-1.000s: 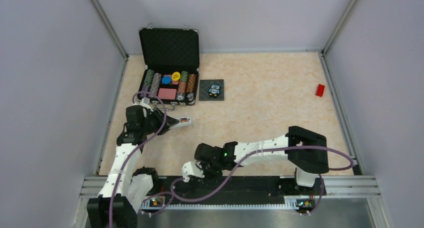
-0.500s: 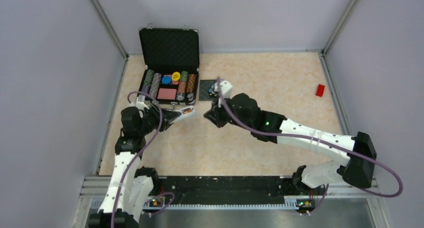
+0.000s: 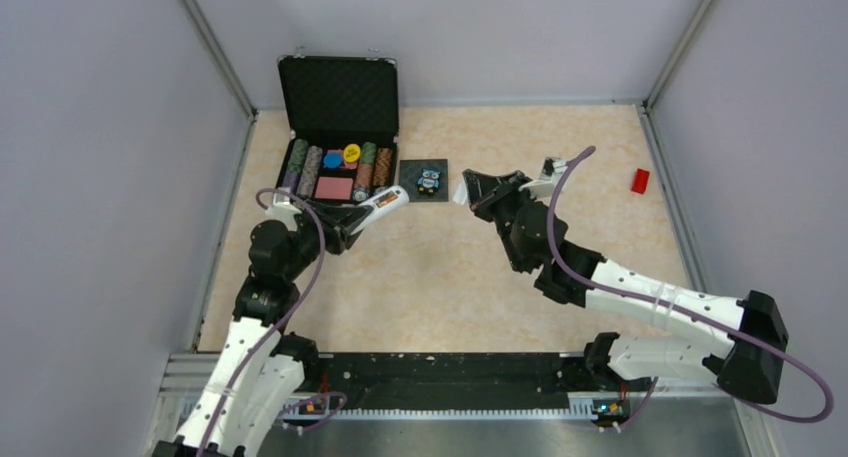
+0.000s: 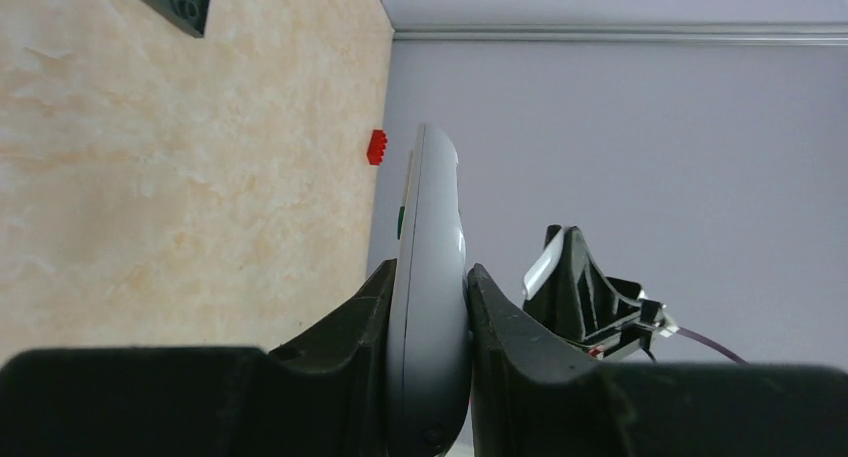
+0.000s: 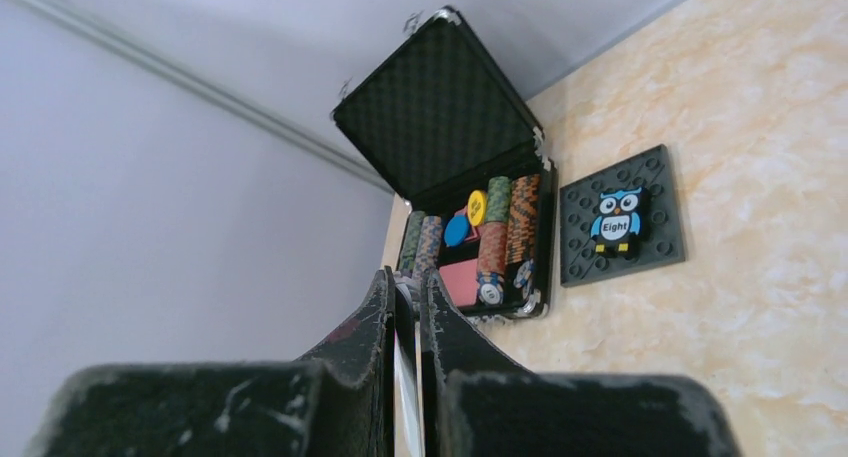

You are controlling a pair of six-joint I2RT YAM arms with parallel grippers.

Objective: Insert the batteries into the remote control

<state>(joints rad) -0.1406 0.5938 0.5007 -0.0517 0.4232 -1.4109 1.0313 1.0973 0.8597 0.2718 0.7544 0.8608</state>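
Observation:
The remote control (image 3: 385, 203), a slim white bar, is held at its near end by my left gripper (image 3: 362, 217), just in front of the open case. In the left wrist view the remote (image 4: 432, 207) stands edge-on, pinched between both fingers of that gripper (image 4: 430, 272). A small orange and dark patch shows on its upper face; I cannot tell whether it is the batteries, and no loose ones are in view. My right gripper (image 3: 470, 189) hovers right of the owl tile, facing the remote. It is shut (image 5: 407, 277) on a thin white flat piece (image 5: 404, 377).
An open black case (image 3: 340, 97) of poker chips stands at the far left. The dark owl tile (image 3: 424, 181) lies beside it. A small red block (image 3: 640, 180) sits near the right wall. Grey walls close in the table on three sides.
The right arm swung from the near edge up across the table to a spot right of the owl tile. The left gripper lifted the remote higher above the table.

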